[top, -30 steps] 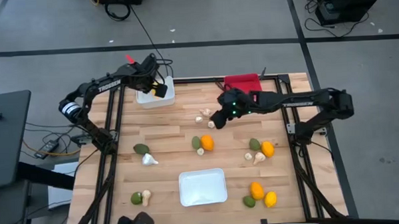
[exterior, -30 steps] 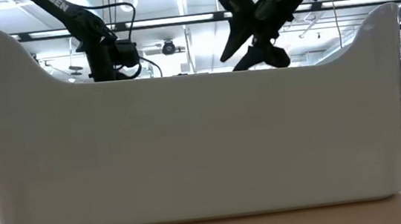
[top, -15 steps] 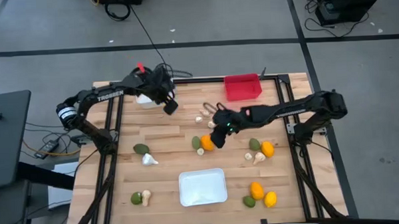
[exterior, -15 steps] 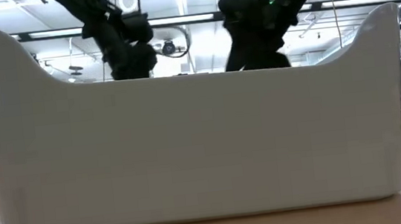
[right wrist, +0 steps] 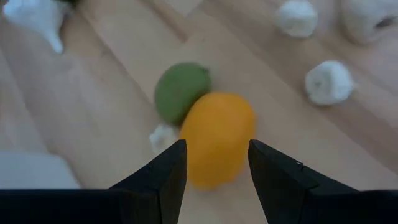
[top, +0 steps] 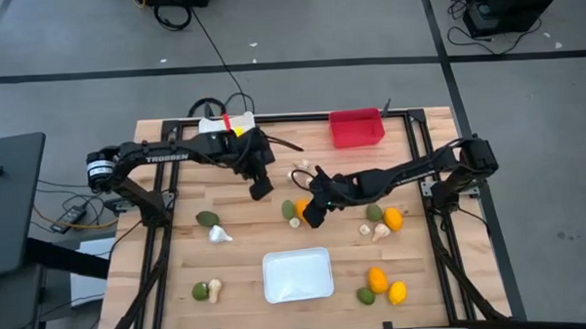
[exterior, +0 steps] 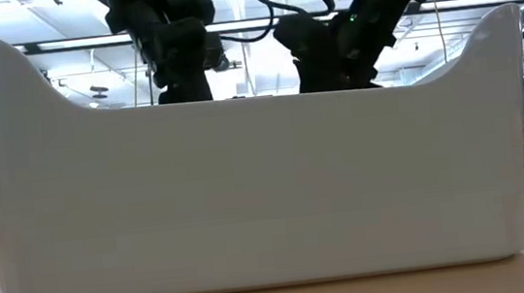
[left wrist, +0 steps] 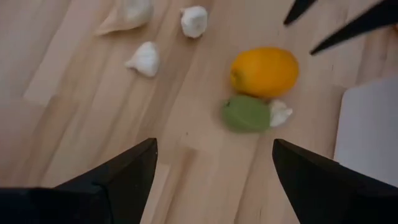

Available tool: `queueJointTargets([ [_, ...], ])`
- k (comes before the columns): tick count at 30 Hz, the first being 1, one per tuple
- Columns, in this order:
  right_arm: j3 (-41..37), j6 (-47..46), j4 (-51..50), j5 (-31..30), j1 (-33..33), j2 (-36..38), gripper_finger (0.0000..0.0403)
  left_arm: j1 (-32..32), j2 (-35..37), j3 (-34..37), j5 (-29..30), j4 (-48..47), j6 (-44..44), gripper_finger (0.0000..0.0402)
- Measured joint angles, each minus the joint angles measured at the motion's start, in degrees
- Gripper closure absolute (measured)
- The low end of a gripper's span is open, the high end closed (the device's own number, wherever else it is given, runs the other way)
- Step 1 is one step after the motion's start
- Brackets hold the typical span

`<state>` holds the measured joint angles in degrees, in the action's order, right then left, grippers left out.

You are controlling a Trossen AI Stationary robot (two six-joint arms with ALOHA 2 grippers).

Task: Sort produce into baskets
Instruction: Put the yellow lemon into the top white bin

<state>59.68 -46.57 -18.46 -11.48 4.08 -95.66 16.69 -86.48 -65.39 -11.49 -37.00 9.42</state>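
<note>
The right claw [top: 312, 215] hangs low over the middle of the table [top: 247, 246], its fingers [right wrist: 155, 180] spread apart and empty, one on each side of an orange fruit [right wrist: 216, 138]. In the right wrist view that fruit sits just ahead of the fingertips, touching a dull green fruit [right wrist: 180, 91] beyond it, with a small whitish bulb [right wrist: 163, 135] tucked against both. Three more garlic bulbs [right wrist: 328, 82] lie farther out past the claw.

The left claw [top: 261, 188] hovers just to the side of the right claw, over bare wood, also open and holding nothing; its wrist view shows the same orange fruit and green fruit ahead of it, with the right claw's dark finger tips beyond them.

The red bin [top: 356, 128] stands at the far edge of the table, well beyond the right claw. The shallow white tray [top: 298, 275] lies near the front edge, nearer than both claws. The deep white bin [top: 213, 126] sits behind the left arm. Other fruits lie scattered on both sides.
</note>
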Motion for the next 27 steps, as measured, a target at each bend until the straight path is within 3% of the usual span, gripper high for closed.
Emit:
queueJointTargets([
  [9, 0.00, 6.08, 1.27, 1.10, -0.42, 0.00, 0.0220, -1.37, -0.09, 0.00, 3.00, 0.82, 7.04, 0.0078],
  [14, 0.00, 3.57, 2.71, 6.53, -1.45, 0.40, 0.0220, -1.42, -0.09, 0.00, 3.07, 0.82, 9.14, 0.0078],
  [20, 0.00, 1.42, -0.38, 6.45, -0.98, 0.40, 0.0217, -1.49, -0.13, 0.00, 6.20, -0.02, 9.91, 0.0078],
  [23, 0.00, 1.29, -2.20, 7.06, -1.10, 0.40, 0.0204, -1.49, -0.13, 0.00, 8.46, -0.12, 10.77, 0.0078],
  [27, 0.00, 1.07, -2.33, 7.86, -1.56, 0.40, 0.0156, -1.49, -0.13, 0.00, 8.62, -0.08, 12.15, 0.0078],
])
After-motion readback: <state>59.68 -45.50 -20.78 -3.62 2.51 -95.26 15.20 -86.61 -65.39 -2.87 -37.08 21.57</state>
